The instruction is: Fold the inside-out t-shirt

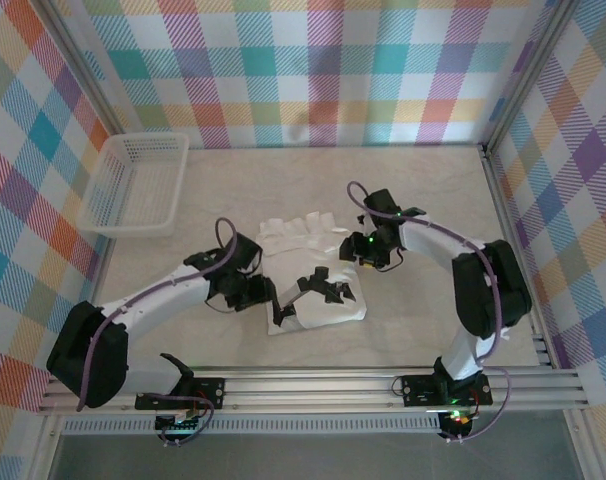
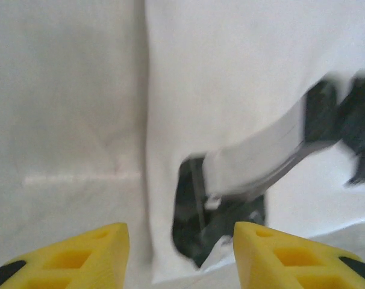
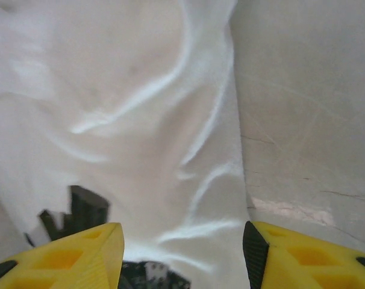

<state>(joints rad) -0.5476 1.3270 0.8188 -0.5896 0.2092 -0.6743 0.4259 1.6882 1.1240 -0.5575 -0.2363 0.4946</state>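
The inside-out t-shirt point(image 1: 328, 312) is laid rumpled and roughly oblong about the middle of the table point(image 1: 453, 200), somewhat nearer the near edge, with its dark print shown in patches. It is flanked by the left gripper point(image 1: 255, 292) at its left border and the right gripper point(image 1: 363, 256) at its right, farther side. In the left wrist view that gripper's yellow fingers point(image 2: 80, 253) are seen spread apart above the shirt's left border, with nothing pinched between them. In the right wrist view the right gripper's fingers point(image 3: 74, 256) are likewise parted over the wrinkled right border, and no cloth is seen clamped.

The shirt is judged light, limp and easily dragged. It is expected to sag and bunch wherever it is lifted, and one layer may be peeled from the layer beneath. A hold is best taken at the side borders, near a hem or shoulder corner, with both layers pinched together so that the fold is carried over evenly.
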